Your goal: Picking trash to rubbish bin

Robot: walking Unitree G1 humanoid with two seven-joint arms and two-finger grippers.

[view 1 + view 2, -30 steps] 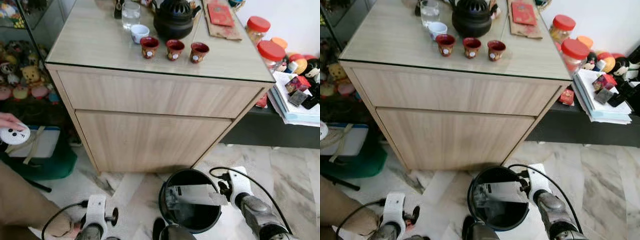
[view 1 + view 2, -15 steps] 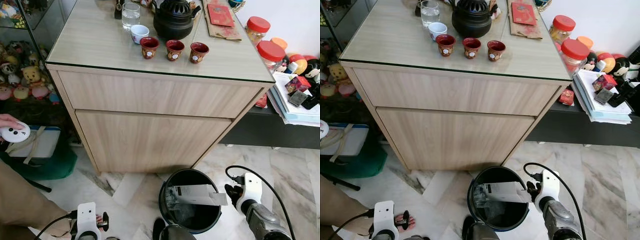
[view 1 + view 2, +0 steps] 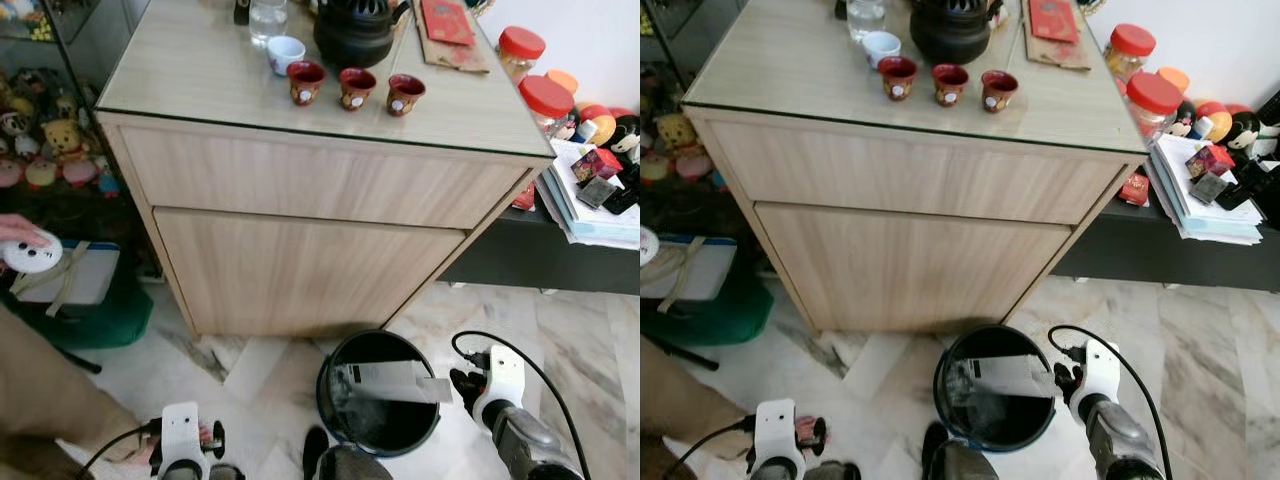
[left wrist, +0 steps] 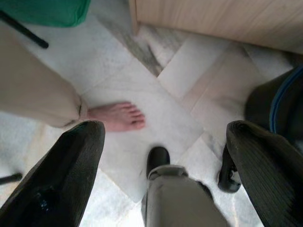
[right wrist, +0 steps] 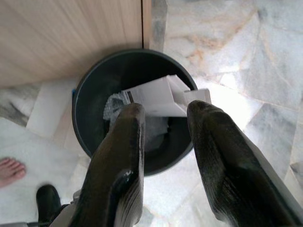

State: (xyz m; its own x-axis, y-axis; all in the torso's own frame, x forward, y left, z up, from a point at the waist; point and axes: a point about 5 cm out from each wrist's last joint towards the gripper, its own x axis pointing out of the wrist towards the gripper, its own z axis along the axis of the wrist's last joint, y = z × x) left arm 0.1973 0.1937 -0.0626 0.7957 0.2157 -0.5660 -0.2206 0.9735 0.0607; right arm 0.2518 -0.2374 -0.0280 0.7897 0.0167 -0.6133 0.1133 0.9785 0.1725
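Note:
A black round rubbish bin (image 3: 335,415) stands on the marble floor in front of a wooden cabinet. A white paper carton (image 3: 392,381) lies tilted across the bin's mouth, over clear plastic trash inside. My right gripper (image 3: 464,386) hovers just right of the bin's rim. In the right wrist view the right gripper (image 5: 165,109) is open, nothing is between its fingers (image 5: 127,142), and the carton (image 5: 154,97) lies beyond the tips. My left gripper (image 4: 163,132) hangs low at the left, wide open over bare floor.
The cabinet (image 3: 310,260) rises right behind the bin, with a teapot (image 3: 358,30) and small cups (image 3: 355,88) on top. A low shelf (image 3: 590,215) with papers and jars is at the right. A person stands at my left: trouser leg (image 4: 33,90), bare foot (image 4: 116,117), hand (image 3: 22,230).
My right gripper has risen a little, still beside the bin's rim, while the carton stays across the bin. My left arm has stayed at about the same height. The camera has tipped slightly.

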